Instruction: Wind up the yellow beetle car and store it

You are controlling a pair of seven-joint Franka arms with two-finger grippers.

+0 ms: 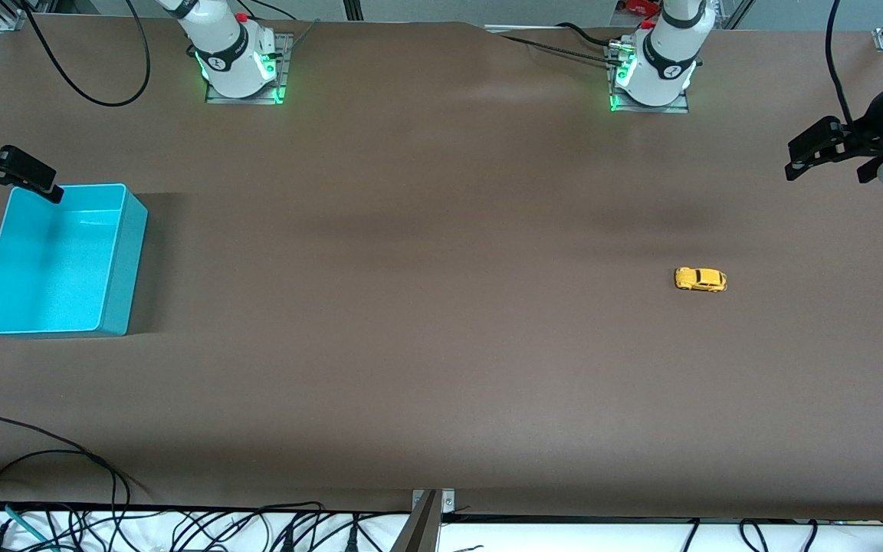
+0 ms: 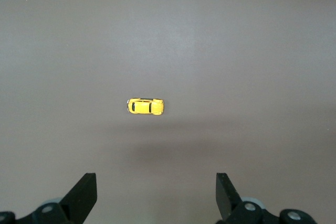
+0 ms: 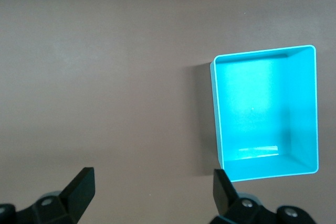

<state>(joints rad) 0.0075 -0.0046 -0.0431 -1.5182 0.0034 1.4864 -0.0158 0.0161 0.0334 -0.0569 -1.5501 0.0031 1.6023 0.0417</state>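
Observation:
The yellow beetle car (image 1: pixel 700 280) stands on its wheels on the brown table, toward the left arm's end; it also shows in the left wrist view (image 2: pixel 145 106). My left gripper (image 1: pixel 825 162) hangs open and empty high over the tabletop at that end, apart from the car; its jaws (image 2: pixel 156 182) stand wide. The teal bin (image 1: pixel 123 268) sits empty at the right arm's end and shows in the right wrist view (image 3: pixel 262 52). My right gripper (image 1: pixel 18 181) is open and empty, up over the bin's corner nearest the robots' bases; its jaws (image 3: pixel 152 178) stand wide.
The two arm bases (image 1: pixel 241 65) (image 1: pixel 652 73) stand along the table's edge farthest from the front camera. Cables (image 1: pixel 66 491) lie at the table's edge nearest that camera. A wide stretch of bare brown tabletop (image 1: pixel 411 268) lies between car and bin.

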